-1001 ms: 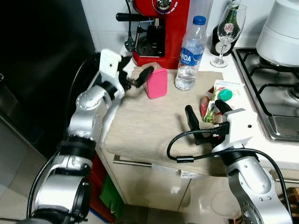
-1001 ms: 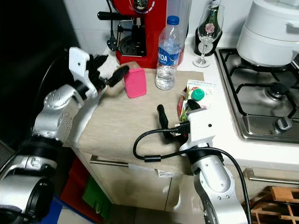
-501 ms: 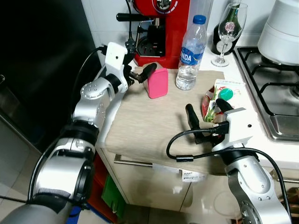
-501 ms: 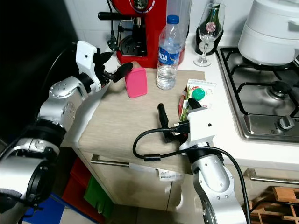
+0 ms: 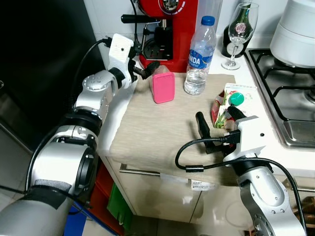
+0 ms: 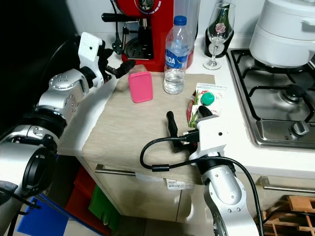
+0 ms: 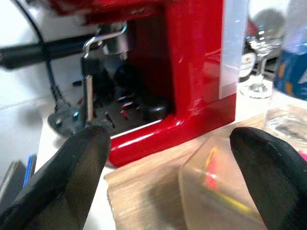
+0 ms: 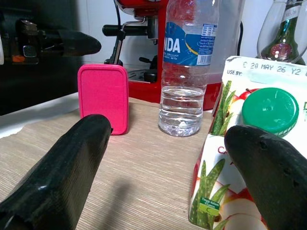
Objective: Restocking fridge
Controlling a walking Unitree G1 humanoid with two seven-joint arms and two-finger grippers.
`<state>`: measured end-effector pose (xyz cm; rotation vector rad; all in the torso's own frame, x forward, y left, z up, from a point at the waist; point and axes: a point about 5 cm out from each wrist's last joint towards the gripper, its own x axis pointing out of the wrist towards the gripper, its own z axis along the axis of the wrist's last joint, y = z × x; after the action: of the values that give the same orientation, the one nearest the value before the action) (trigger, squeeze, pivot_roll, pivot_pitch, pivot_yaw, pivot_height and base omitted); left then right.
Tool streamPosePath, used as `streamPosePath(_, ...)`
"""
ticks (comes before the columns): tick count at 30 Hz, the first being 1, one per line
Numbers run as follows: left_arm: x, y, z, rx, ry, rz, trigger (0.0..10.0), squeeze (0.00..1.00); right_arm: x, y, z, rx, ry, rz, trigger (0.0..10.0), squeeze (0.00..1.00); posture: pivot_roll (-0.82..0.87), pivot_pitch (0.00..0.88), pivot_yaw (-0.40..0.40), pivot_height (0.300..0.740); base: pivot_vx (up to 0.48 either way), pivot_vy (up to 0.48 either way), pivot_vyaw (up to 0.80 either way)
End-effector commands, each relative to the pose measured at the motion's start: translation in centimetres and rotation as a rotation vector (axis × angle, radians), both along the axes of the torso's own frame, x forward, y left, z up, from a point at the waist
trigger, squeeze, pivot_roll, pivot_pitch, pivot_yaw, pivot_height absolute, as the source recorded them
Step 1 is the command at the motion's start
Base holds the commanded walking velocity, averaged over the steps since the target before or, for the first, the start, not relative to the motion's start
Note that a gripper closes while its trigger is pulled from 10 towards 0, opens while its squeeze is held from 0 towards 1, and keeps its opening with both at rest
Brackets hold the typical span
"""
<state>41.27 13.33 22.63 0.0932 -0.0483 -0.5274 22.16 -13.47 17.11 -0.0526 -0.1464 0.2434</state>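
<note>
The juice carton [image 6: 201, 105] lies on the desk [image 6: 133, 128] beside the stove [image 6: 268, 105], green cap up. The right claw [image 6: 186, 118] sits at its near end, fingers spread wide: one looks to touch the carton, though nothing is gripped. Over by the pink box [image 6: 140, 86], the left claw [image 5: 142, 73] is spread wide too, one fingertip near the box's top corner, holding nothing. Water bottle [image 6: 174, 54] and red coffee machine [image 6: 147, 29] stand behind.

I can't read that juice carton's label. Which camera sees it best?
The right wrist view: the carton is close, with its green cap and date print legible. Both eye views show it small, lying on the counter beside the right gripper.
</note>
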Motion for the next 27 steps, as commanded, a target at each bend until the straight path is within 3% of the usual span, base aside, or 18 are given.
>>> streamPosePath(1, 0.3, 1.1, 0.3, -0.034, 0.034, 0.062, 10.0, 0.00, -0.1, 0.1, 0.2, 0.001, -0.009, 0.001, 10.0, 0.15, -0.23, 0.000, 0.147, 0.740, 0.000, 0.000, 0.00)
streamPosePath(4, 0.5, 1.9, -0.2, -0.119, 0.110, 0.142, 10.0, 0.00, -0.1, 0.1, 0.2, -0.003, -0.005, 0.000, 10.0, 0.14, -0.23, 0.000, 0.144, 0.740, 0.000, 0.000, 0.00)
streamPosePath(6, 0.5, 2.0, -0.3, -0.119, 0.115, 0.146, 10.0, 0.00, -0.1, 0.1, 0.2, -0.004, -0.004, 0.000, 10.0, 0.14, -0.23, 0.000, 0.144, 0.740, 0.000, 0.000, 0.00)
streamPosePath(15, 0.3, 1.8, -1.4, -0.007, 0.122, 0.144, 10.0, 0.00, -0.1, 0.0, 0.1, -0.011, -0.001, 0.002, 10.0, 0.15, -0.23, 0.000, 0.138, 0.740, 0.000, 0.000, 0.00)
streamPosePath(16, 0.3, 1.6, -1.4, 0.045, 0.105, 0.135, 10.0, 0.00, -0.1, -0.1, 0.1, -0.012, 0.000, 0.002, 10.0, 0.14, -0.23, 0.000, 0.138, 0.740, 0.000, 0.000, 0.00)
streamPosePath(20, 0.4, 1.6, -0.5, 0.095, 0.016, 0.152, 10.0, 0.00, -0.1, -0.1, 0.1, -0.014, -0.001, -0.001, 10.0, 0.15, -0.23, 0.000, 0.138, 0.740, 0.000, 0.000, 0.00)
streamPosePath(27, 0.2, 1.0, 0.6, 0.091, -0.124, 0.138, 10.0, 0.00, -0.2, -0.1, 0.1, -0.013, 0.001, -0.003, 10.0, 0.14, -0.23, 0.000, 0.130, 0.740, 0.000, 0.000, 0.00)
